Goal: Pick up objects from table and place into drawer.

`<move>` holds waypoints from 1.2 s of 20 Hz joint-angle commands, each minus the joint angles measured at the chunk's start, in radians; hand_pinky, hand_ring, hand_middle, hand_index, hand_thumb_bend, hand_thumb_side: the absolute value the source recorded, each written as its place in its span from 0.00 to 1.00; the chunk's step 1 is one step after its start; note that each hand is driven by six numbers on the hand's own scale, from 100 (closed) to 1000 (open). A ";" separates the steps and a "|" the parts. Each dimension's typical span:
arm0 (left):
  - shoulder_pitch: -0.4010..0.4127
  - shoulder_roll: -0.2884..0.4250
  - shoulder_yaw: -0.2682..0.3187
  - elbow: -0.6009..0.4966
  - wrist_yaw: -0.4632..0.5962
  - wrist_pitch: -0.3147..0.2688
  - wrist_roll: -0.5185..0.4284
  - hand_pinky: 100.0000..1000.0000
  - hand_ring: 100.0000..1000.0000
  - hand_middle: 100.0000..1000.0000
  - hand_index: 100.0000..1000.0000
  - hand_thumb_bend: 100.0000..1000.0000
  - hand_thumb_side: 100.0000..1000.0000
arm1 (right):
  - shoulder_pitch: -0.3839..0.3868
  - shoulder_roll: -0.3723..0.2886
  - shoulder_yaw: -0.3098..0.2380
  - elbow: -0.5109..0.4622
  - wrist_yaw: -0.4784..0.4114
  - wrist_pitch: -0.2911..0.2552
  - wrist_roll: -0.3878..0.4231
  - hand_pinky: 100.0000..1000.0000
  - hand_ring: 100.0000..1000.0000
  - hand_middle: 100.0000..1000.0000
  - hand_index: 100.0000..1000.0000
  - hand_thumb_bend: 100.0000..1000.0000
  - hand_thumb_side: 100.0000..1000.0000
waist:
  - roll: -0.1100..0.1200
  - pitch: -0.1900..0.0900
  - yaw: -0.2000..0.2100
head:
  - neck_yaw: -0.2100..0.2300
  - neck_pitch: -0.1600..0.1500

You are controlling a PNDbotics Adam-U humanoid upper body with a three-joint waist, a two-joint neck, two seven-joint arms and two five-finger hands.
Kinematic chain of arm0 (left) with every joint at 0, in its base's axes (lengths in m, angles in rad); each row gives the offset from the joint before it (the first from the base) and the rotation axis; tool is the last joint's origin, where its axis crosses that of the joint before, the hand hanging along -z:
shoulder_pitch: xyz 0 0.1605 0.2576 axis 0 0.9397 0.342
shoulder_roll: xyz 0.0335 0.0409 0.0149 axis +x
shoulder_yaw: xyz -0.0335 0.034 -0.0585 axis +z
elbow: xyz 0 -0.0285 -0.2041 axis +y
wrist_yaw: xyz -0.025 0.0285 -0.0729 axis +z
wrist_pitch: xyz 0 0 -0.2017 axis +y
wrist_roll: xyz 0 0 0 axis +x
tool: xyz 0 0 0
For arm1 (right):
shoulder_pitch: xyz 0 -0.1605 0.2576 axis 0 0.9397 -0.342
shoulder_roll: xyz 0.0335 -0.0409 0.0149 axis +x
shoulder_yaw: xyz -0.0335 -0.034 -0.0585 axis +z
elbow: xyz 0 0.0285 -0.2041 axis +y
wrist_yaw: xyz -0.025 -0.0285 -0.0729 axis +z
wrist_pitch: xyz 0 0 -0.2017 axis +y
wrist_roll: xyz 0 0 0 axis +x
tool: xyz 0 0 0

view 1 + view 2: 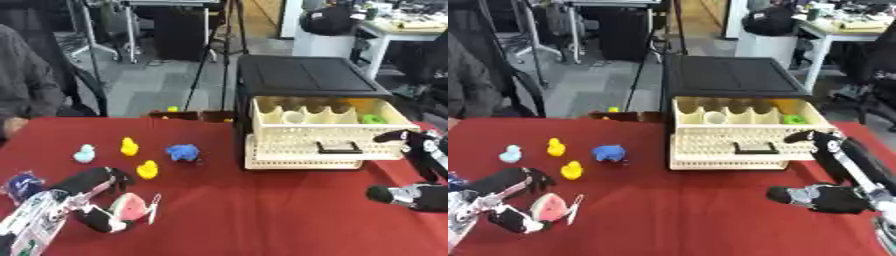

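Note:
My left hand (87, 184) lies at the lower left of the table, fingers and thumb spread open beside a red watermelon-slice toy (131, 206) that rests low on the red cloth. Two yellow ducks (129, 146) (147, 170), a pale blue duck (84, 153) and a blue toy (183, 152) sit on the cloth further back. The cream basket drawer (315, 136) stands pulled out at the right, with a green thing (374, 119) and a white cup (293, 118) inside. My right hand (837, 197) is open in front of the drawer's right end, fingers pointing left.
The drawer unit has a black top (306, 75) and a second cream drawer (302, 159) below, closed. A dark blue object (23, 184) lies at the far left. A person's sleeve (22, 80) shows at the table's back left edge.

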 commanded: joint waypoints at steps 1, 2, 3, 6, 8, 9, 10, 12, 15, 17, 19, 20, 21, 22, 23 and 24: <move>-0.025 0.008 0.006 0.003 -0.010 -0.006 0.004 0.63 0.55 0.56 0.79 0.54 0.19 | -0.009 -0.016 -0.006 -0.020 -0.003 0.000 0.001 0.00 0.00 0.00 0.75 1.00 0.78 | 0.000 -0.009 -0.002 | 0.000 0.004; -0.026 0.007 0.005 0.010 -0.015 -0.005 0.002 0.63 0.55 0.56 0.79 0.53 0.19 | -0.009 -0.015 -0.005 -0.020 -0.003 0.000 0.001 0.00 0.00 0.00 0.75 1.00 0.78 | 0.000 -0.009 -0.003 | 0.000 0.004; -0.026 0.006 0.004 0.019 -0.022 -0.006 0.001 0.62 0.55 0.55 0.78 0.53 0.19 | -0.009 -0.015 -0.005 -0.020 -0.003 0.000 0.001 0.00 0.00 0.00 0.75 1.00 0.78 | 0.000 -0.009 -0.004 | 0.000 0.004; -0.029 0.000 0.004 0.041 -0.042 -0.009 0.009 0.61 0.54 0.55 0.78 0.53 0.18 | -0.008 -0.014 -0.003 -0.020 -0.002 0.001 0.002 0.00 0.00 0.00 0.75 1.00 0.78 | 0.000 -0.009 -0.005 | -0.002 0.004; -0.031 -0.003 0.006 0.050 -0.054 -0.009 0.020 0.60 0.53 0.54 0.76 0.52 0.17 | -0.009 -0.014 -0.003 -0.021 -0.002 0.002 0.002 0.00 0.00 0.00 0.75 1.00 0.78 | -0.001 -0.008 -0.005 | -0.002 0.004; -0.032 -0.004 0.007 0.054 -0.059 -0.008 0.026 0.59 0.52 0.52 0.75 0.51 0.16 | -0.009 -0.013 -0.003 -0.021 -0.002 0.002 0.002 0.00 0.00 0.00 0.75 1.00 0.78 | -0.001 -0.008 -0.005 | -0.002 0.004; -0.033 -0.005 0.007 0.057 -0.064 -0.007 0.032 0.58 0.51 0.51 0.74 0.51 0.15 | -0.009 -0.013 -0.002 -0.021 -0.002 0.002 0.003 0.00 0.00 0.00 0.75 1.00 0.78 | -0.001 -0.008 -0.006 | -0.002 0.004; -0.034 -0.007 0.007 0.063 -0.073 -0.006 0.040 0.57 0.50 0.49 0.72 0.50 0.15 | -0.009 -0.013 -0.002 -0.022 -0.002 0.003 0.003 0.00 0.00 0.00 0.75 1.00 0.77 | -0.001 -0.007 -0.006 | -0.002 0.004; -0.037 -0.009 0.005 0.074 -0.088 -0.007 0.043 0.54 0.46 0.45 0.68 0.46 0.13 | -0.009 -0.013 -0.001 -0.022 -0.001 0.003 0.004 0.00 0.00 0.00 0.75 1.00 0.78 | -0.001 -0.007 -0.007 | -0.002 0.005; -0.039 -0.009 0.004 0.080 -0.096 -0.009 0.041 0.53 0.44 0.43 0.65 0.44 0.12 | -0.009 -0.013 -0.001 -0.023 -0.002 0.004 0.004 0.00 0.00 0.00 0.75 1.00 0.78 | -0.001 -0.007 -0.007 | -0.002 0.005; -0.040 -0.009 0.004 0.083 -0.100 -0.011 0.039 0.52 0.42 0.41 0.62 0.41 0.11 | -0.009 -0.013 0.000 -0.024 -0.002 0.005 0.004 0.00 0.00 0.00 0.75 1.00 0.78 | 0.000 -0.008 -0.007 | -0.003 0.005; -0.041 -0.009 0.004 0.084 -0.101 -0.011 0.038 0.52 0.42 0.40 0.62 0.41 0.11 | -0.009 -0.013 0.000 -0.024 -0.002 0.005 0.003 0.00 0.00 0.00 0.75 1.00 0.78 | 0.000 -0.008 -0.007 | -0.003 0.005; -0.041 -0.008 0.004 0.085 -0.102 -0.011 0.037 0.51 0.41 0.39 0.61 0.39 0.09 | -0.009 -0.013 0.000 -0.024 -0.002 0.005 0.004 0.00 0.00 0.00 0.75 1.00 0.78 | 0.000 -0.008 -0.008 | -0.003 0.005; -0.041 -0.008 0.004 0.086 -0.103 -0.012 0.034 0.50 0.41 0.39 0.60 0.39 0.09 | -0.009 -0.013 0.000 -0.024 -0.002 0.005 0.004 0.00 0.00 0.00 0.75 1.00 0.78 | 0.000 -0.008 -0.008 | -0.003 0.005; -0.041 -0.008 0.004 0.086 -0.104 -0.013 0.032 0.50 0.40 0.38 0.60 0.39 0.09 | -0.009 -0.013 0.000 -0.024 -0.002 0.005 0.004 0.00 0.00 0.00 0.75 1.00 0.78 | 0.001 -0.008 -0.008 | -0.004 0.005; -0.041 -0.008 0.002 0.088 -0.106 -0.015 0.028 0.49 0.40 0.38 0.60 0.39 0.09 | -0.009 -0.013 0.000 -0.025 -0.002 0.005 0.003 0.00 0.00 0.00 0.75 1.00 0.78 | 0.001 -0.008 -0.008 | -0.004 0.005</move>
